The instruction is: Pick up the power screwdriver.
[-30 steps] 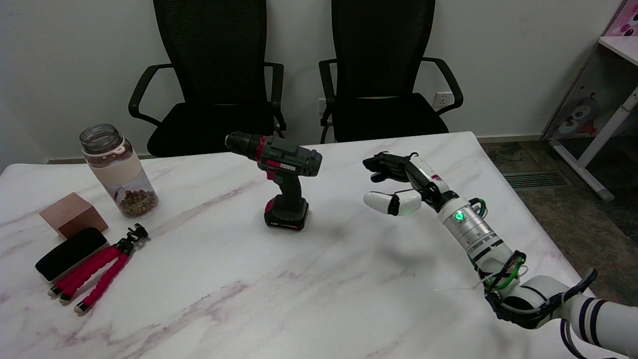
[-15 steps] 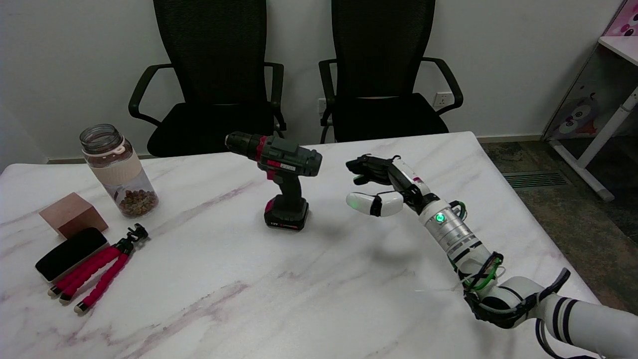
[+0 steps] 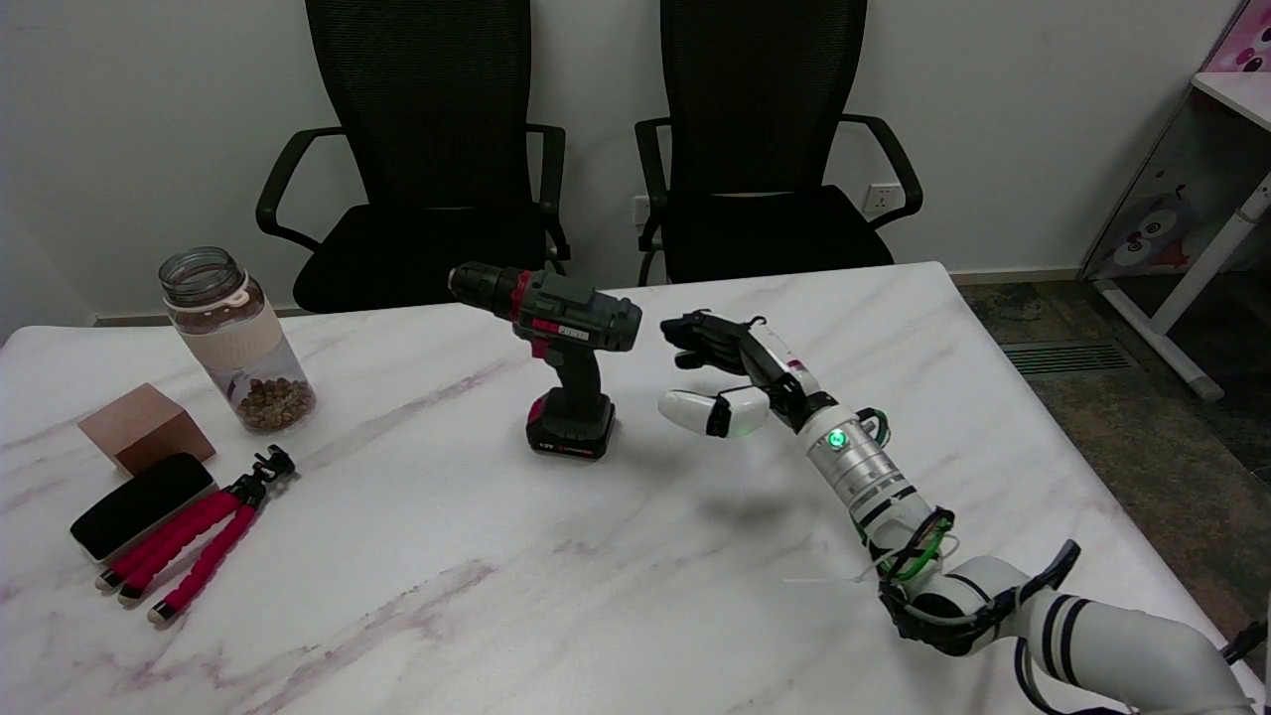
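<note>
**Hand lined up beside the screwdriver's grip**

The screwdriver [image 3: 566, 348] stands upright on its battery base mid-surface [image 3: 496, 556], handle exposed, so a side grasp suits. The right hand [image 3: 725, 377] hovers just right of it, fingers [image 3: 695, 333] apart, holding nothing. Jar [image 3: 235, 338], block [image 3: 144, 427] and tripod [image 3: 199, 546] lie well left; nothing blocks the gap.

Open marble between the right hand [image 3: 730, 372] and the power screwdriver [image 3: 561, 348], nothing standing in that gap. Jar [image 3: 236, 340], wooden block [image 3: 144, 427], black case [image 3: 139, 504] and red tripod [image 3: 199, 546] clustered well apart at the table's [image 3: 496, 596] left edge.
</note>
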`<state>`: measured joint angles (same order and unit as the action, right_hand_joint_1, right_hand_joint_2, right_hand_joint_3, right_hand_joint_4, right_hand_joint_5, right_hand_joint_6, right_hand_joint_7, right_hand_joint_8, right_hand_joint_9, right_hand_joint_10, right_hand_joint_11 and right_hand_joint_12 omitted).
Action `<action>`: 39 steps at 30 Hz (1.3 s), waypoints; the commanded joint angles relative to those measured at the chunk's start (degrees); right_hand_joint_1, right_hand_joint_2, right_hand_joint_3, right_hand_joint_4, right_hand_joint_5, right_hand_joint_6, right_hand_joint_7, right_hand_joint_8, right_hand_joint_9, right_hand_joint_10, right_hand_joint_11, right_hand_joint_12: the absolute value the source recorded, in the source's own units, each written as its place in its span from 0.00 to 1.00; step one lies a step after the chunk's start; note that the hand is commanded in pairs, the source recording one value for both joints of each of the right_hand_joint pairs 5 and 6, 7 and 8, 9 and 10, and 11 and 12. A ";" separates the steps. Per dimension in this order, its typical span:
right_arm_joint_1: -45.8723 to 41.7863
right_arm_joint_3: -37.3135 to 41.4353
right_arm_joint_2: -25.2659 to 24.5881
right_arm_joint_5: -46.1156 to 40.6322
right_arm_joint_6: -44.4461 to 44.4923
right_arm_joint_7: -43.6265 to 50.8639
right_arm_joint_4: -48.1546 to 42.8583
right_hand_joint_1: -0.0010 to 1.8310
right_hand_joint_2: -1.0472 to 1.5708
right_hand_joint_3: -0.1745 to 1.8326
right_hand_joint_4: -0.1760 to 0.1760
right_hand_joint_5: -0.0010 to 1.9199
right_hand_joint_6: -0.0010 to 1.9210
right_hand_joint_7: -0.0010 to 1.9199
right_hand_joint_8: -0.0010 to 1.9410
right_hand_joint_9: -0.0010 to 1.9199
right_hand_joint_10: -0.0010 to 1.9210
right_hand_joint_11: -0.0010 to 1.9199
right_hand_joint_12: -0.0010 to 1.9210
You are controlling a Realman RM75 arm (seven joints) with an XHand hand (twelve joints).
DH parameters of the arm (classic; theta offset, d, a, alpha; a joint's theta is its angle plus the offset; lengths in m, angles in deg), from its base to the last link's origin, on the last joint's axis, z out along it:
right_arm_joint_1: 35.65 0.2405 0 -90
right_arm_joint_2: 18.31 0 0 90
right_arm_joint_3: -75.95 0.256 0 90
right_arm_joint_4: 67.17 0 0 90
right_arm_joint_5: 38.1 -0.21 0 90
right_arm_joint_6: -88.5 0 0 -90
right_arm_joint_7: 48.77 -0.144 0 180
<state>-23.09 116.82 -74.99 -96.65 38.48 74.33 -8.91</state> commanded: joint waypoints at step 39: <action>12.05 -5.36 -20.48 -0.12 0.71 -11.46 -19.54 0.44 0.34 0.53 0.68 0.12 0.12 0.12 0.12 0.18 0.18 0.18 0.18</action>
<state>-13.74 112.21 -91.26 -96.68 38.61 67.37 -23.85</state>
